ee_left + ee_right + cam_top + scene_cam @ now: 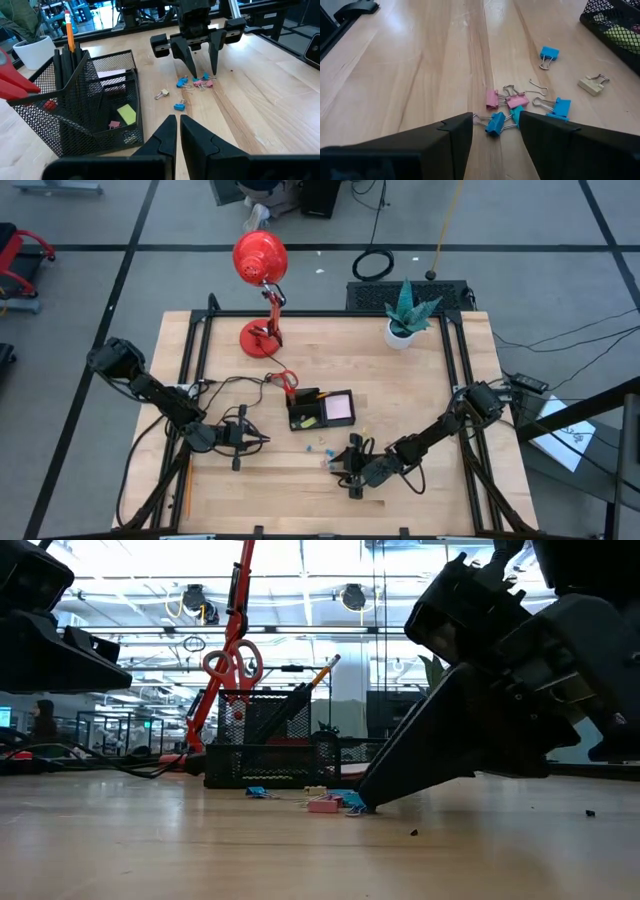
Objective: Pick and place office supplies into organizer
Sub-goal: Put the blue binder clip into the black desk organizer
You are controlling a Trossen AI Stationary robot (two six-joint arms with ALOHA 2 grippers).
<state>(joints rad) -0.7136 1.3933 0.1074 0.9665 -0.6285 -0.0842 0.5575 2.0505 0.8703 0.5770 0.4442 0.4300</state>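
Right wrist view is showing you the right gripper (495, 131) tipped steeply down at the table (410, 65), its jaws standing partly apart and gripping nothing. A blue clip (496, 123) is lying right between the fingertips, touching the wood. Two pink clips (506, 100) are sitting just ahead of the jaws, another blue one (561, 108) just off to one side, and a cream clip (590, 85) and a further blue clip (548, 53) lying farther out toward the organizer (615, 22). On the opposite side of the jaws you are looking at bare boards with plenty of room.

From above, you are seeing the right arm reaching inward from its edge, bent low. The left gripper (262, 439) is waiting level on the organizer's other side, jaws nearly together and empty, pointing toward the clips. The organizer's mesh wall is standing well clear of both jaws.
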